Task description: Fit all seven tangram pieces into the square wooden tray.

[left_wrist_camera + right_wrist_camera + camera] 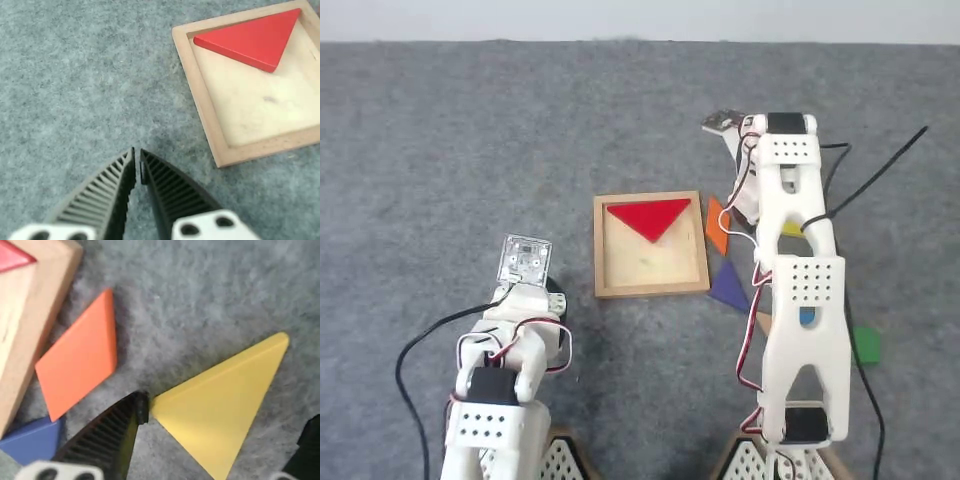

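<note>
The white right arm [805, 300] stretches over the pieces lying right of the square wooden tray [651, 292] and hides most of the yellow triangle [220, 410] from above. A small green piece [866, 344] lies farther right, well apart. Everything rests on a fuzzy grey felt mat [440, 150].

The tray is pale wood with a raised rim. The pieces are flat painted wood. The grippers' fingers are ribbed black plastic.

The red triangle [648, 216] lies in the tray, long edge along the far wall, apex pointing near. The orange parallelogram [716, 226] lies just right of the tray, long axis running far to near, with the blue triangle [729, 284] nearer.

The right gripper [225, 422] is spread wide astride the yellow triangle, one fingertip at its corner. The left gripper [136, 156], left of the tray, is almost closed and empty.
</note>
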{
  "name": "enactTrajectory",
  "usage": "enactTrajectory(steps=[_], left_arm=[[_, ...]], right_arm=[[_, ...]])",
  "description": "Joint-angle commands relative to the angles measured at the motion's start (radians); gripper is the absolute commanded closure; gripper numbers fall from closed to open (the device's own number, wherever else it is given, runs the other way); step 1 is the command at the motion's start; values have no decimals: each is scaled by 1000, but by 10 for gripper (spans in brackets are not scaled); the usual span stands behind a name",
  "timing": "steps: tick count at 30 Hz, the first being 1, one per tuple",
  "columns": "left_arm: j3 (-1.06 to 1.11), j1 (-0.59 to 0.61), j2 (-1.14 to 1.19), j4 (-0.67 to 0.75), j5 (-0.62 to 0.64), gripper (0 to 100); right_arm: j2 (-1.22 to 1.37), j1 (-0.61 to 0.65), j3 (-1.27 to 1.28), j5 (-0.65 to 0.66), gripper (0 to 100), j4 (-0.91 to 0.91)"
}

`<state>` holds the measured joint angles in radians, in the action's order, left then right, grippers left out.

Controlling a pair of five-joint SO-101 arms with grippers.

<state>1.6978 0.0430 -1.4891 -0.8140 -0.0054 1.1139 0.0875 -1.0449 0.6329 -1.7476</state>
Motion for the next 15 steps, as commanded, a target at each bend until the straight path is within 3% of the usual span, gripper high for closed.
enactTrajectory(steps=[1, 9, 15], left_arm=[[-8, 5, -12, -2, 6, 985], [-8, 5, -12, -2, 6, 985], [-8, 5, -12, -2, 6, 985]], right_arm=[[28, -8, -46, 11, 541, 18], [42, -15, -49, 12, 546, -28], [42, -7, -48, 9, 708, -30]])
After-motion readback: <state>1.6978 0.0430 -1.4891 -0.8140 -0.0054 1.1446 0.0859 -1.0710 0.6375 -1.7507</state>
